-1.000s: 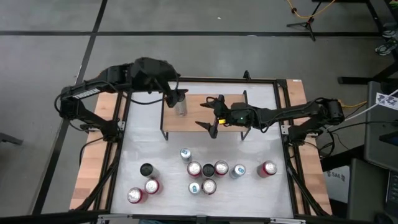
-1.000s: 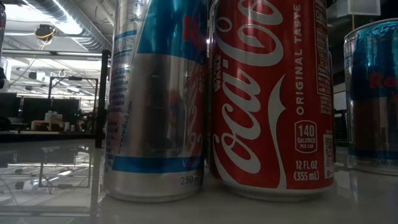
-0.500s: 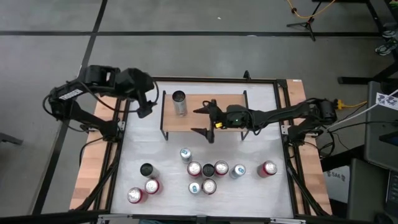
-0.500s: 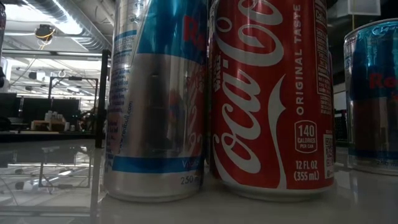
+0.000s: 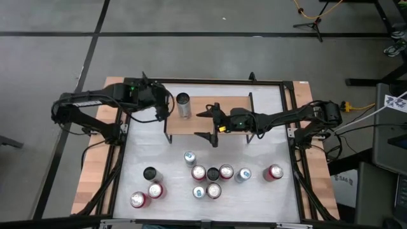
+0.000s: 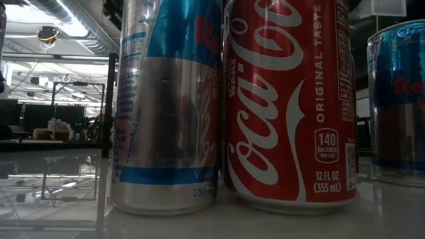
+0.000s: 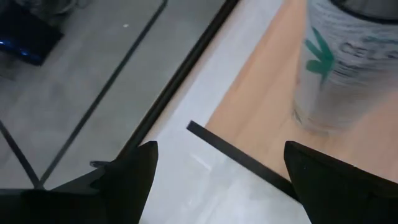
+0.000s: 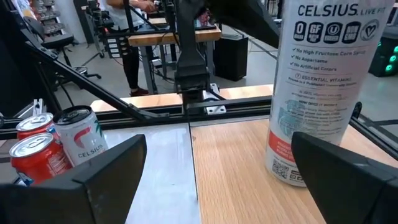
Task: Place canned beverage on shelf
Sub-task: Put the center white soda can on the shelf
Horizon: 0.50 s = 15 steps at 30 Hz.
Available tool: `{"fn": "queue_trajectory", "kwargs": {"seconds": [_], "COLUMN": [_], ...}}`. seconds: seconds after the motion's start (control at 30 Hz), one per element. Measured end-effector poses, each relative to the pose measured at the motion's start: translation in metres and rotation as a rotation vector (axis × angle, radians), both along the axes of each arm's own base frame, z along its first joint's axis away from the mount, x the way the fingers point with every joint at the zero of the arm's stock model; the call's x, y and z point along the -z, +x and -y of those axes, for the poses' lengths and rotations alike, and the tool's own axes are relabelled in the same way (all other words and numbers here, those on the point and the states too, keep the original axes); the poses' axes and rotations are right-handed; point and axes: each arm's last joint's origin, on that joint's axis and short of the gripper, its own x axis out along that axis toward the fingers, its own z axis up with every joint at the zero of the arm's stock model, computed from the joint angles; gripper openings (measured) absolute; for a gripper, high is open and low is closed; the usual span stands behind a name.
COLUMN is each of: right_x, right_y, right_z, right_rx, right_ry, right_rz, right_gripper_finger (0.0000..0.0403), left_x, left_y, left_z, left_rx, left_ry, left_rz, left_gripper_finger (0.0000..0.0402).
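silver can (image 5: 183, 105) stands upright on shelf (image 5: 235, 105), near its left end, on light wood top, free of both grippers; left gripper (image 5: 163, 109) sits just beside shelf's left edge, close to can, jaws spread wide, holding nothing; right gripper (image 5: 208, 125) reaches over shelf's front middle, jaws wide open, empty; in right wrist view tall can (image 8: 323, 93) stands on wood ahead of fingers (image 8: 109, 177); group of cans (image 5: 212, 173) on white table (image 5: 267, 200) in front of shelf, more cans (image 5: 147, 191) toward front left corner
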Motion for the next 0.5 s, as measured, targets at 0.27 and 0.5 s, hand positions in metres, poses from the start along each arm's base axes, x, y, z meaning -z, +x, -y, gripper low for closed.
{"fn": "queue_trajectory", "kwargs": {"seconds": [0.27,0.5], "right_x": [-0.002,0.005], "right_y": [0.004,0.008], "right_z": [0.000,0.000], "right_rx": [-0.002,0.008], "right_ry": [-0.021,-0.029], "right_rz": [0.075,0.070], "right_gripper_finger": [0.0392,0.0392], "left_x": [0.015,0.015], "left_y": [0.010,0.013], "left_z": [-0.002,-0.004], "left_rx": [-0.009,-0.017], "left_ry": [0.020,0.026], "left_rz": [0.056,0.092], "left_gripper_finger": [0.0341,0.0341]}}
